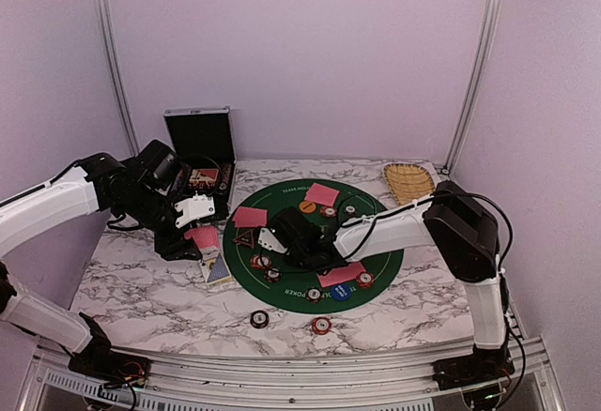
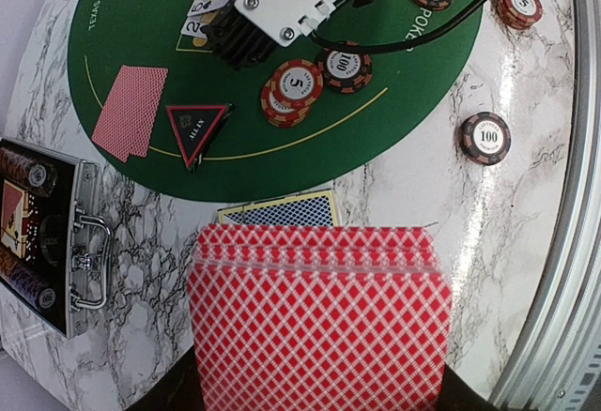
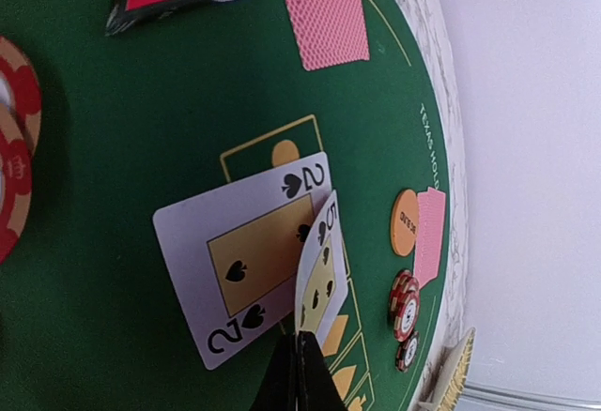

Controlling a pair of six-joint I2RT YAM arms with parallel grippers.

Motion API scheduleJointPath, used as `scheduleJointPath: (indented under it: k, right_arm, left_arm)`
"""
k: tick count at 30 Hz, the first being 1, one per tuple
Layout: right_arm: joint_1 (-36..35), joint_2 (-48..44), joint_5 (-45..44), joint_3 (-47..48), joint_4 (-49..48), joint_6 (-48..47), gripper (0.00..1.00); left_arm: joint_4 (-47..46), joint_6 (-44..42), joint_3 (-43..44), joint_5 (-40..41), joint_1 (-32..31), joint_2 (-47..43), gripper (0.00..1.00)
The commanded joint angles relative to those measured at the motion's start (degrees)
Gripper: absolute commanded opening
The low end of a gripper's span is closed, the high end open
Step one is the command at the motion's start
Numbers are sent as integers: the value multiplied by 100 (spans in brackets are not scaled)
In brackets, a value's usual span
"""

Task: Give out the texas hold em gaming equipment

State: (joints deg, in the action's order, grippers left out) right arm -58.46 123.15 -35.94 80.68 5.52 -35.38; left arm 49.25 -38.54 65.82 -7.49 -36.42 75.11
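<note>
My left gripper (image 1: 200, 238) is shut on a fanned stack of red-backed playing cards (image 2: 319, 317), held above the marble left of the green mat (image 1: 376, 261). Over the mat's left side, my right gripper (image 3: 299, 341) is shut on the lower edge of a five of spades (image 3: 321, 270), which stands tilted above a face-up two of spades (image 3: 239, 261). Pink-backed cards (image 1: 249, 216) lie on the mat beside a dark triangular marker (image 2: 197, 129). Poker chips (image 2: 299, 87) sit near it, and the orange button (image 3: 404, 221) and blue button (image 1: 341, 291) rest on the felt.
The open black case (image 1: 199, 148) stands at the back left and the wicker basket (image 1: 409, 182) at the back right. A blue-backed card box (image 2: 280, 211) lies just beyond the held stack. Two loose chips (image 1: 259, 318) (image 1: 320, 325) sit on the marble near the front edge.
</note>
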Motion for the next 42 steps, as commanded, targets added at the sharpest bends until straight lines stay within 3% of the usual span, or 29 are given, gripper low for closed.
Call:
scheduleJointPath:
  k: [1, 5, 9, 16, 22, 27, 39, 42]
  right_arm:
    - [-100, 94, 307, -205, -477, -364, 0]
    - [-113, 72, 449, -271, -356, -215, 1]
    - [-113, 22, 451, -216, -230, 9, 31]
    - [-28, -326, 652, -218, 27, 412, 54]
    - [287, -829, 806, -358, 113, 1152, 59]
    - [763, -1209, 1057, -145, 515, 2326, 60]
    - [1284, -1433, 3173, 14, 1485, 4619, 62]
    - [1339, -1456, 4092, -3, 1612, 5123, 62]
  left_arm:
    - [-4, 44, 15, -77, 13, -82, 0]
    - [1, 53, 27, -72, 13, -83, 0]
    - [5, 49, 32, -65, 13, -78, 0]
    - [3, 60, 11, -78, 13, -107, 0]
    - [5, 65, 0, -96, 13, -101, 0]
    - [5, 58, 1, -95, 13, -126, 0]
    - [5, 40, 48, -122, 13, -38, 0]
    - [5, 33, 71, -139, 13, -28, 0]
